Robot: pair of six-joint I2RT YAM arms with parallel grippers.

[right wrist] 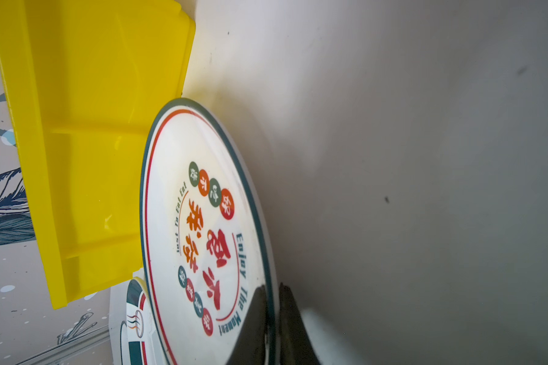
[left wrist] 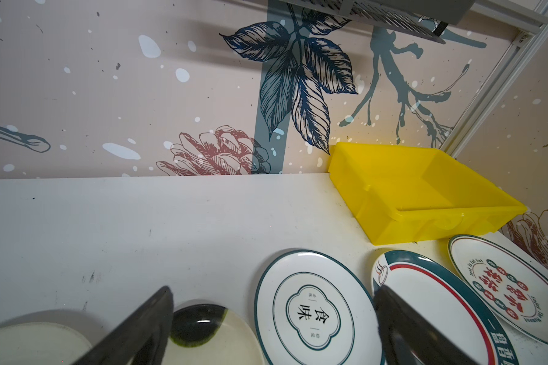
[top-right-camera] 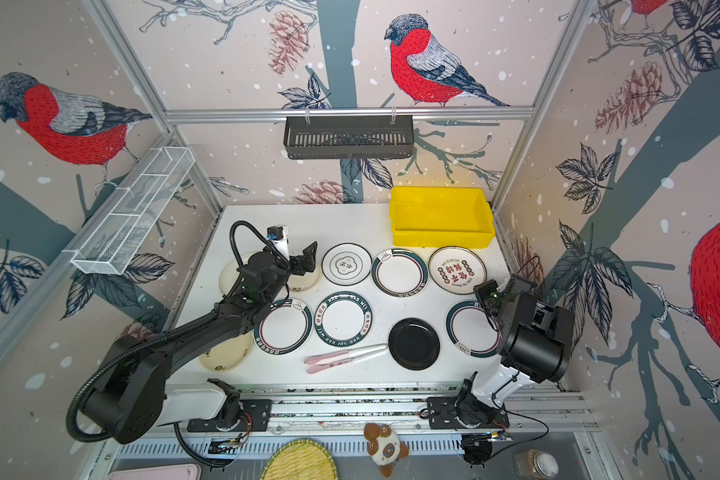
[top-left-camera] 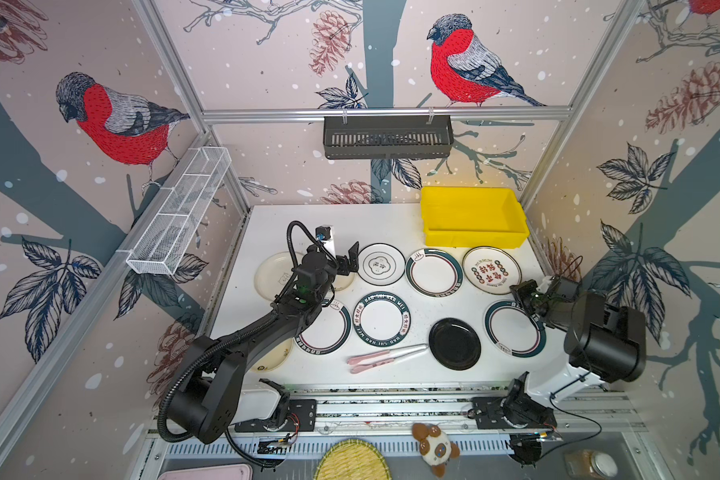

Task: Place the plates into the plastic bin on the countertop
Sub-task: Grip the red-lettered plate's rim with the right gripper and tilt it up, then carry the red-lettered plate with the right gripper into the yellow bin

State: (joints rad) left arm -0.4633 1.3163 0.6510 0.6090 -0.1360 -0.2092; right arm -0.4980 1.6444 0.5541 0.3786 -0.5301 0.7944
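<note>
Several plates lie flat on the white countertop [top-left-camera: 329, 224] in both top views. My right gripper [top-left-camera: 518, 289] [right wrist: 274, 316] is shut on the rim of the red-lettered plate [top-left-camera: 489, 270] [right wrist: 203, 221], which sits just in front of the yellow plastic bin [top-left-camera: 474, 239] [right wrist: 76, 158]. My left gripper [top-left-camera: 348, 264] [left wrist: 274, 290] hangs open over a cream plate [left wrist: 209, 341], beside the white plate with a clover emblem [top-left-camera: 381, 264] [left wrist: 314, 316]. Teal-rimmed plates [top-left-camera: 433, 272] [top-left-camera: 512, 328] and a black plate [top-left-camera: 454, 343] lie nearby. Nothing shows inside the bin.
Pink utensils [top-left-camera: 385, 357] lie near the front edge. A black slotted basket [top-left-camera: 387, 137] hangs on the back wall and a white wire shelf [top-left-camera: 179, 212] on the left wall. Below the front rail sit a woven mat [top-left-camera: 350, 461], a plush toy [top-left-camera: 435, 449] and a jar [top-left-camera: 591, 463].
</note>
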